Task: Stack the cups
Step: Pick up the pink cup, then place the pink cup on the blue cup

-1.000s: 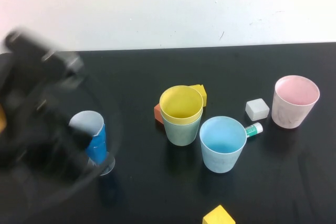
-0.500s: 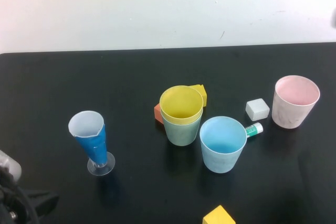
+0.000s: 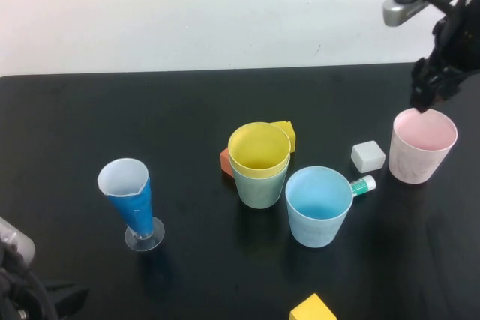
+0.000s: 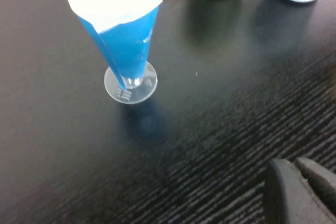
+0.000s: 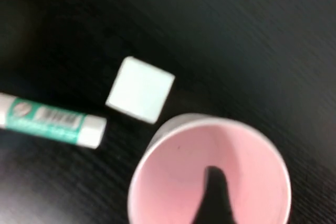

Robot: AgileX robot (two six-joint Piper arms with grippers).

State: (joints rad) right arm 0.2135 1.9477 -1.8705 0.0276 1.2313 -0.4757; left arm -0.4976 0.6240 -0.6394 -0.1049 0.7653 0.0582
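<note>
The yellow cup (image 3: 259, 148) sits nested in the pale green cup (image 3: 260, 189) at the table's middle. The light blue cup (image 3: 319, 206) stands upright just to their right and nearer. The pink cup (image 3: 421, 145) stands upright at the far right and shows in the lower middle of the right wrist view (image 5: 173, 182). My right gripper (image 3: 422, 101) hangs just above the pink cup's far rim; its dark tip (image 5: 212, 184) shows as one piece over the cup's mouth, shut and empty. My left gripper (image 4: 300, 192) is low at the near left corner, fingers together, holding nothing.
A blue-wrapped stemmed glass (image 3: 131, 200) stands at the left, near the left arm. A white cube (image 3: 367, 156) and a glue stick (image 3: 362, 184) lie between the pink and blue cups. Orange (image 3: 224, 160) and yellow (image 3: 286, 132) blocks sit behind the stack; another yellow block (image 3: 313, 309) lies at the front.
My left arm has pulled back from beside the blue glass to the near left corner. My right arm has come into view and now hangs over the pink cup.
</note>
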